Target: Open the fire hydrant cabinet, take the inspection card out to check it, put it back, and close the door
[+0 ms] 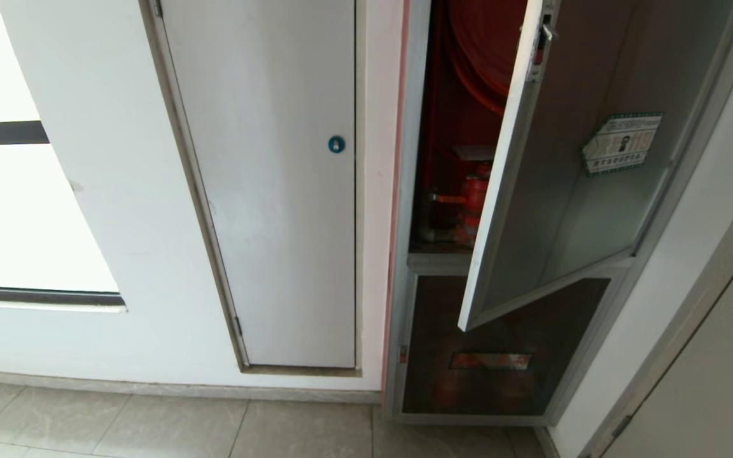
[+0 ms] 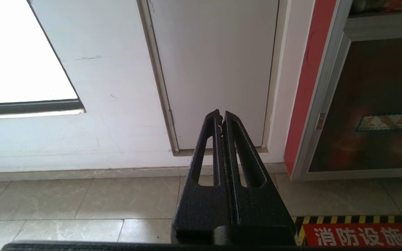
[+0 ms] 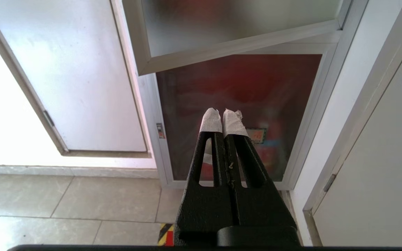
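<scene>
Below the half-open silver-framed dark glass door (image 1: pixel 551 191), both black grippers, left (image 2: pixel 221 116) and right (image 3: pixel 222 115), hang pressed together, holding nothing; reaching up could bump its corner.

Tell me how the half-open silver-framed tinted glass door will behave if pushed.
The silver-framed tinted glass door probably swings freely: it already stands ajar from the red-lined cabinet. Its metal frame looks stiff, so it likely won't flex. The glass pane may be fragile, so pushing on the frame seems safer.

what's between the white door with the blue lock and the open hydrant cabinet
In the head view, only a strip of white wall and a reddish band separate the white door from the fire hydrant cabinet frame.
</scene>
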